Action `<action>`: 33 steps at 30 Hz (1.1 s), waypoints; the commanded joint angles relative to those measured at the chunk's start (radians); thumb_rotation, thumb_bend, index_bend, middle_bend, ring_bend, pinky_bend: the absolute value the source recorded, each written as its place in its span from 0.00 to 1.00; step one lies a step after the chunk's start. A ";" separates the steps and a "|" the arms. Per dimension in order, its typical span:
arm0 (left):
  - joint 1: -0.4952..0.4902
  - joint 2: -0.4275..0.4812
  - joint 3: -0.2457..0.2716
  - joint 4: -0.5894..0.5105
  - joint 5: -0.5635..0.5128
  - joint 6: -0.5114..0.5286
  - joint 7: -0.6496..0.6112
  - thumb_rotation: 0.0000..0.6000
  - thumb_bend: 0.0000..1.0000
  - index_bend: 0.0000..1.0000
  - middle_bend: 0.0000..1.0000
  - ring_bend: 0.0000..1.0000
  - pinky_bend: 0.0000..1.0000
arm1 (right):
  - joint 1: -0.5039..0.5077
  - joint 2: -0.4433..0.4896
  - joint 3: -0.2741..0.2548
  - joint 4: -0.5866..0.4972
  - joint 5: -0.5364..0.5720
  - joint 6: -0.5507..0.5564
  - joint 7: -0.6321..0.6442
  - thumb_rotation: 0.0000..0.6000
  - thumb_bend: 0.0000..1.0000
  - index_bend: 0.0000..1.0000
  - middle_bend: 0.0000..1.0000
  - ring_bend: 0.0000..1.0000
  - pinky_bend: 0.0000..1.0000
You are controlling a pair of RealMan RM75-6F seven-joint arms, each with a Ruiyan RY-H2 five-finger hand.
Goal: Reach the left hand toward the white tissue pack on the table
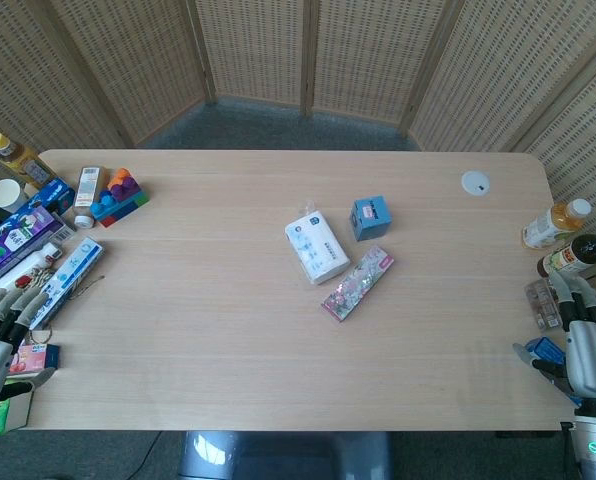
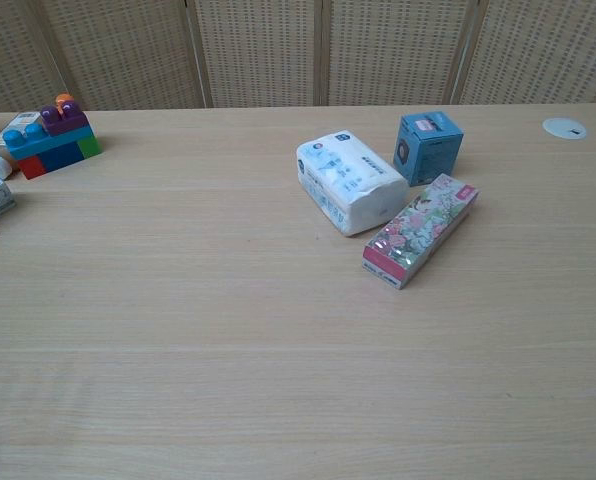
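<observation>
The white tissue pack [image 1: 316, 247] [image 2: 350, 181] lies near the middle of the table, angled, with blue print on top. My left hand [image 1: 0, 330] hovers at the table's near left corner, far from the pack, fingers apart and holding nothing. At the near right edge my right hand [image 1: 588, 345] is also empty, with its fingers spread. Neither hand shows in the chest view.
A small blue box [image 1: 371, 216] [image 2: 428, 146] and a flowered pink pack [image 1: 357, 283] [image 2: 420, 229] sit right beside the tissue pack. Coloured blocks [image 1: 117, 195] [image 2: 53, 136], boxes and a bottle [image 1: 16, 156] crowd the left edge. Two bottles [image 1: 555, 224] stand at right; a white disc [image 1: 475, 182] lies behind.
</observation>
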State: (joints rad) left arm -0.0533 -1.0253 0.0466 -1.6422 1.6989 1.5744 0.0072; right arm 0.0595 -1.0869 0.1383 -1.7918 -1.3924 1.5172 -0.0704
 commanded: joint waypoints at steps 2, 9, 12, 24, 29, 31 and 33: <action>0.000 -0.003 0.001 0.002 0.001 -0.004 0.008 1.00 0.10 0.00 0.00 0.00 0.00 | 0.000 0.003 0.000 -0.001 0.000 -0.001 0.004 1.00 0.00 0.00 0.00 0.00 0.00; -0.016 -0.015 0.008 0.034 0.033 -0.018 0.012 1.00 0.11 0.00 0.00 0.00 0.00 | -0.003 0.010 -0.003 -0.008 -0.007 0.001 0.017 1.00 0.00 0.00 0.00 0.00 0.00; -0.059 -0.026 -0.012 0.052 0.054 -0.050 0.027 1.00 0.10 0.00 0.00 0.00 0.00 | -0.003 0.010 -0.002 -0.010 -0.007 0.002 0.016 1.00 0.00 0.00 0.00 0.00 0.00; -0.466 -0.107 -0.225 -0.113 -0.121 -0.562 0.373 1.00 0.09 0.01 0.00 0.00 0.00 | -0.004 0.017 -0.010 -0.025 -0.024 0.000 0.030 1.00 0.00 0.00 0.00 0.00 0.00; -0.620 -0.264 -0.288 -0.083 -0.316 -0.715 0.656 1.00 0.09 0.00 0.00 0.00 0.00 | -0.006 0.031 -0.004 -0.021 -0.013 -0.002 0.067 1.00 0.00 0.00 0.00 0.00 0.00; -0.675 -0.337 -0.296 -0.034 -0.371 -0.741 0.748 1.00 0.09 0.00 0.00 0.00 0.00 | -0.007 0.037 -0.001 -0.018 -0.007 -0.004 0.083 1.00 0.00 0.00 0.00 0.00 0.00; -0.718 -0.397 -0.300 0.015 -0.418 -0.759 0.803 1.00 0.09 0.00 0.00 0.00 0.00 | -0.008 0.043 0.001 -0.017 -0.003 -0.006 0.097 1.00 0.00 0.00 0.00 0.00 0.00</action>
State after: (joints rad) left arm -0.6562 -1.2940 -0.2084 -1.6947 1.4024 0.9013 0.6770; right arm 0.0522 -1.0479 0.1376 -1.8103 -1.3986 1.5125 0.0207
